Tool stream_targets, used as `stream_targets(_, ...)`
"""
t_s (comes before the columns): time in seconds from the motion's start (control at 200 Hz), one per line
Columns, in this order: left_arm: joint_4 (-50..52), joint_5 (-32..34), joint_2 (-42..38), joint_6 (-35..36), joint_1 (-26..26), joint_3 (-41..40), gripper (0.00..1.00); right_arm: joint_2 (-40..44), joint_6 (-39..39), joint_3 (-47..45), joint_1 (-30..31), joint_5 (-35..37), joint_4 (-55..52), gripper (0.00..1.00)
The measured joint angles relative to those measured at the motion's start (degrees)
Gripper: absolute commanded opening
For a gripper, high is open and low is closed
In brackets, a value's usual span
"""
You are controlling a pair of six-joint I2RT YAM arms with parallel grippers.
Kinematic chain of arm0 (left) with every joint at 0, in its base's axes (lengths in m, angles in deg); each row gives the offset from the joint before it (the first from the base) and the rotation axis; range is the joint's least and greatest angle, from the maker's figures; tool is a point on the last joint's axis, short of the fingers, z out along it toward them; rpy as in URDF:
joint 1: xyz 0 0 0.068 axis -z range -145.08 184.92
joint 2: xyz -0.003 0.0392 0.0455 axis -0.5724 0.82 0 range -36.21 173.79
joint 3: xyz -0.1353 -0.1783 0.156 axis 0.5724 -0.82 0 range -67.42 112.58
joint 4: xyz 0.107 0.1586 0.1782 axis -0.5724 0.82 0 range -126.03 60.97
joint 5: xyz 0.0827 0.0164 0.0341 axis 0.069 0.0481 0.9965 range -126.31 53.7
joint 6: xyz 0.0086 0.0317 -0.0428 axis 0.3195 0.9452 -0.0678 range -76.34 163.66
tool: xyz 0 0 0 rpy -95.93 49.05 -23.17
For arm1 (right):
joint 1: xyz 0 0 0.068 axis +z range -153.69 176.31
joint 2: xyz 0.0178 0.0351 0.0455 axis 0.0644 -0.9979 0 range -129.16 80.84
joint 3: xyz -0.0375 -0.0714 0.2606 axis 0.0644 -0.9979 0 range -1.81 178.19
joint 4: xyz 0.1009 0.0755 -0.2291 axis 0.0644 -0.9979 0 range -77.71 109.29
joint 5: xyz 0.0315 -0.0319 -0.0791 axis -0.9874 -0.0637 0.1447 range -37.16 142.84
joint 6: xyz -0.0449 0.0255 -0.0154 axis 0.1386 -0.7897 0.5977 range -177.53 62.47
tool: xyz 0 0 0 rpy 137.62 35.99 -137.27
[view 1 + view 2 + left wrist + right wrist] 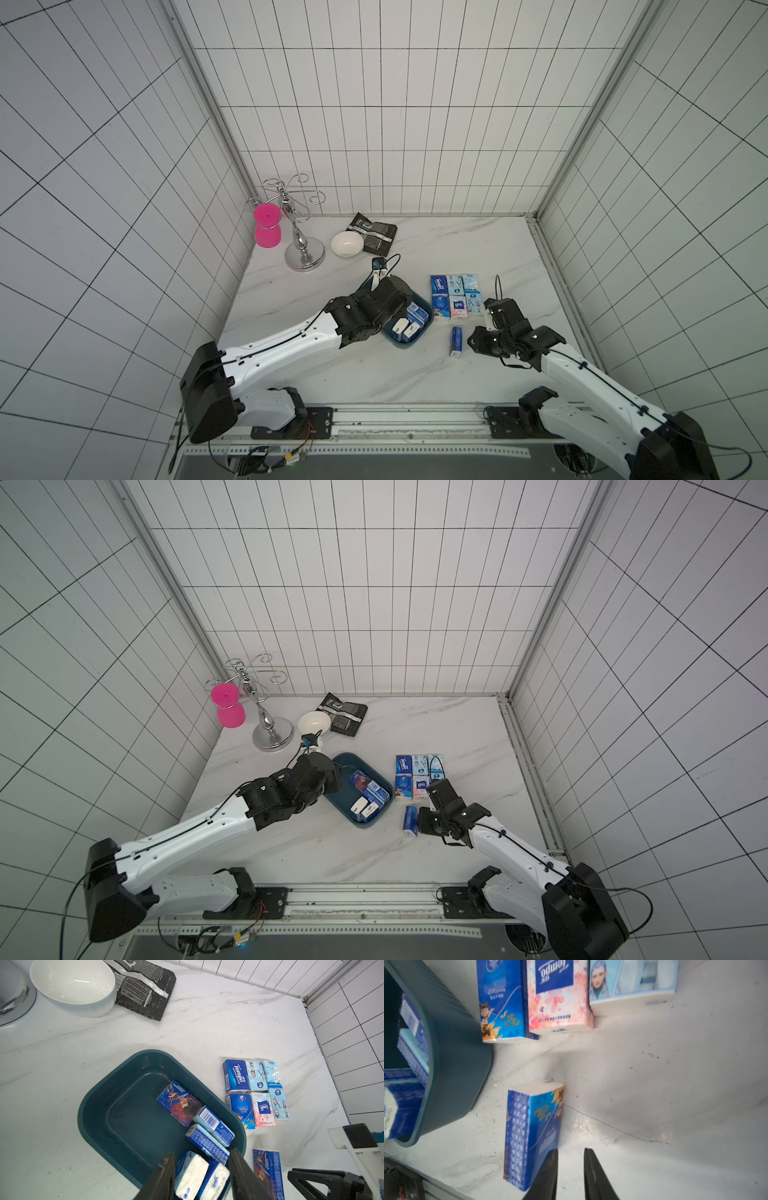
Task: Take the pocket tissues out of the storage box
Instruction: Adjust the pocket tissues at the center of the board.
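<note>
The dark teal storage box (415,343) (135,1115) holds several pocket tissues (368,798) crowded at its near end. My left gripper (202,1153) hovers above the box. Its jaws point towards two packets lying side by side, a white-faced one (191,1176) and a Tempo one (214,1183). Several more packets lie in a neat grid (455,297) (256,1093) on the table to the right of the box. In front of the grid, a single dark blue packet (456,341) (533,1132) stands on its edge. My right gripper (571,1149) is just beside it, jaws nearly closed and empty.
At the back left stand a white bowl (348,244), a black-and-silver pouch (376,237), a chrome stand (299,245) and pink cups (267,226). Tiled walls close off the back and both sides. A metal rail (557,291) runs along the table's right edge.
</note>
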Motion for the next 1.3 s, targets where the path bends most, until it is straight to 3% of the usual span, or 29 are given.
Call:
stream_targets(0.69, 0.5, 0.3, -6.1, 1.1, -4.7, -4.1, 0.46, -9.0, -2.8, 1.7, 8.5, 2.3, 6.6, 0.28)
stream_targets(0.95, 0.5, 0.2, -6.1, 1.8, -4.9, -4.1, 0.47, -8.6, -3.0, 2.3, 8.9, 4.2, 6.6, 0.37)
stream_targets(1.304, 0.5, -0.5, -6.1, 1.9, -5.3, -4.1, 0.47, -10.6, -3.7, 2.3, 9.0, 0.7, 12.2, 0.38)
